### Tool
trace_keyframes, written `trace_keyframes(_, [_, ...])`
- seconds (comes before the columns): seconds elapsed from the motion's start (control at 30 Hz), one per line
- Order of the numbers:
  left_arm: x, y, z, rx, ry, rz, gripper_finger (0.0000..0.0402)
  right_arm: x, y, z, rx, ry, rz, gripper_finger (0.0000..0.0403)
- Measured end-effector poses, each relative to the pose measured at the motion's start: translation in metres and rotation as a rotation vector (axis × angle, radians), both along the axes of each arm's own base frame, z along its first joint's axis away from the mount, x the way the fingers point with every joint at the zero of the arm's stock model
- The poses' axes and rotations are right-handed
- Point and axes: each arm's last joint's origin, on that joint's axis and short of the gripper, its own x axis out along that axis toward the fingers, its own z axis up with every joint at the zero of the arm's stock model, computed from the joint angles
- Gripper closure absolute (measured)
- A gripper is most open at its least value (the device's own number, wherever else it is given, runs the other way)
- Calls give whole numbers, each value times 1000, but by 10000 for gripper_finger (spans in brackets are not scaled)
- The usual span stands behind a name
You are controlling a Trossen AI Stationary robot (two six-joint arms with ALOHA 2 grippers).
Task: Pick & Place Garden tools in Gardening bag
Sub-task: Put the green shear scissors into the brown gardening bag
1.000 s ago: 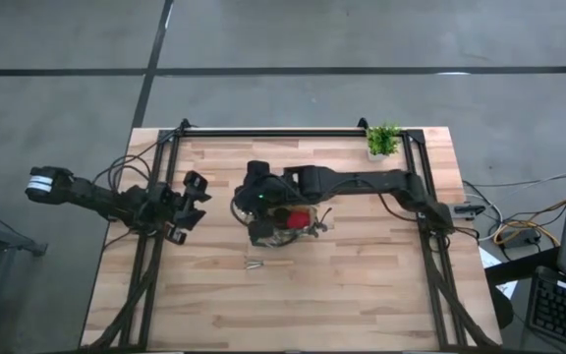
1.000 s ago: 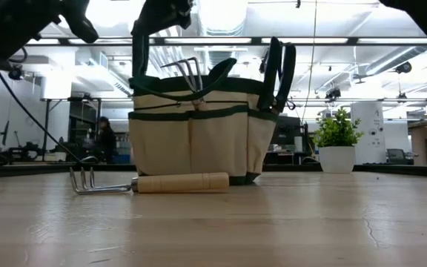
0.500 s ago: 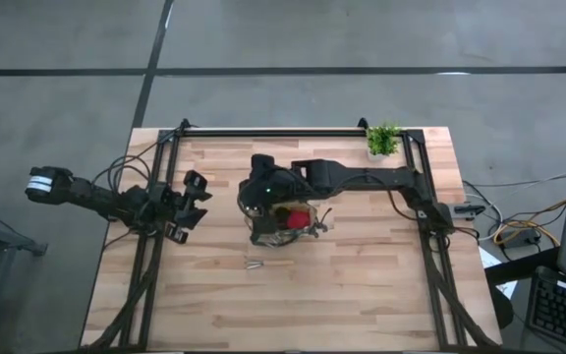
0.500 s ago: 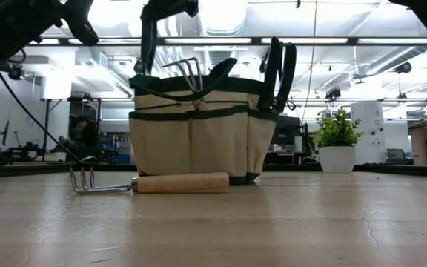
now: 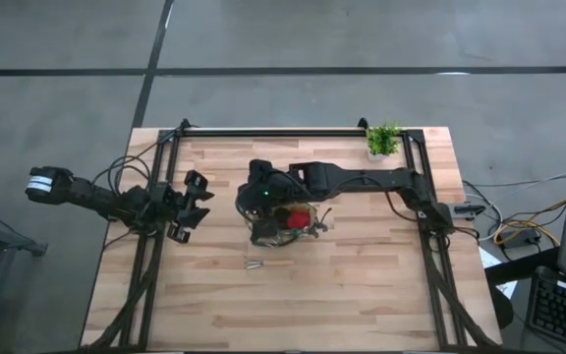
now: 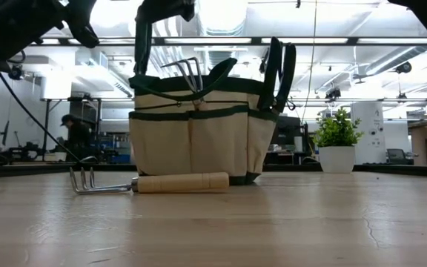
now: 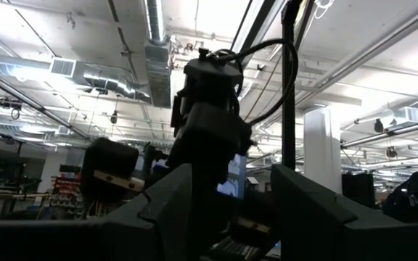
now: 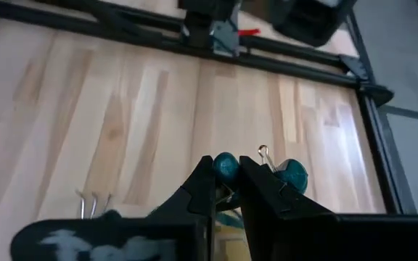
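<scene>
The tan gardening bag with green trim stands mid-table. It holds a red item, a small rake and pruning shears at one side. My right gripper hovers over the bag's other side, shut on a second pair of teal-handled shears. A wooden-handled rake lies flat on the table in front of the bag. My left gripper waits at the table's left, open and pointing up. My right gripper pinches the rounded end of one teal shear handle between its two fingertips, coming slanting down from above. The other handle end stands free beside the fingers. The shears hang below, reaching down to the bag's rim; their lower end is hidden.
A small potted plant stands at the far right corner of the table. Black frame rails run along the table's left, right and far sides. Bare wood lies in front of the bag.
The held shears' handle has swayed a little sideways over the bag's rim and come partly back. The bag and the rake on the table have stayed put.
</scene>
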Motion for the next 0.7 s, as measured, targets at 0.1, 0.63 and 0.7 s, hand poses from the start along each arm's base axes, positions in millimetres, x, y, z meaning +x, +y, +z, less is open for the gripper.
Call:
trace_keyframes(0.1, [0,0,0,0,-1,0,209,0,0,-6,-2,26,0,372])
trace_keyframes(0.63, [0,0,0,0,0,-1,209,5,-1,-33,-18,63,4,373])
trace_keyframes(0.7, [0,0,0,0,0,-1,209,7,-2,-36,-24,56,9,372])
